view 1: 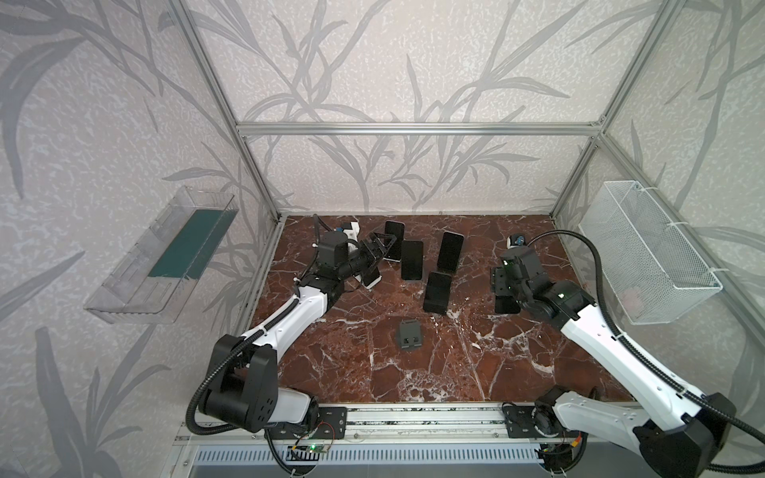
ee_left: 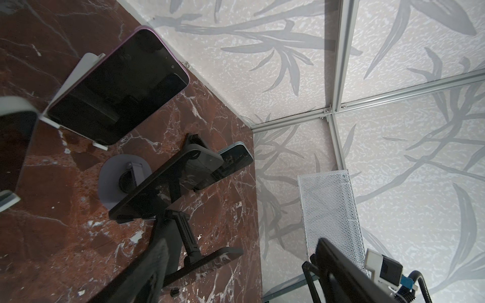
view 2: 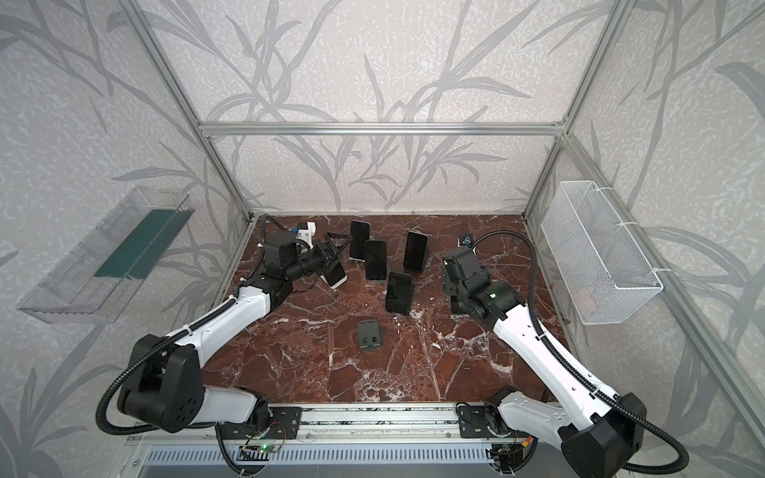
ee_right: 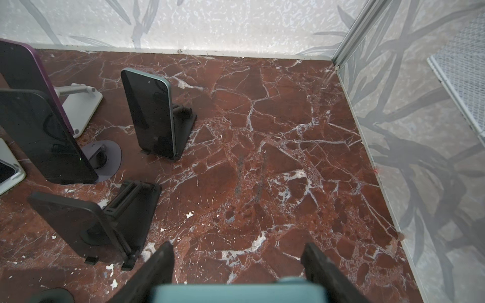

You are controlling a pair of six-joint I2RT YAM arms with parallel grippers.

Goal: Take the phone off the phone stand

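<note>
Right wrist | right pincer (ee_right: 237,246) clamps teal phone (ee_right: 236,292) | left pincer (view 1: 381,248) spread

Soft, even light fills both top views: the patterned walls (view 1: 372,62) read bright, the marble floor (view 1: 414,372) dim, with faint shadows beside the arms (view 1: 289,314). Wide-angle stretch pulls the side walls (view 1: 82,124) outward at the left and right edges. In the right wrist view the back wall (ee_right: 210,26) glares near white, while the right gripper (ee_right: 237,248) and the teal phone (ee_right: 236,291) it clamps blur close to the lens.
</note>
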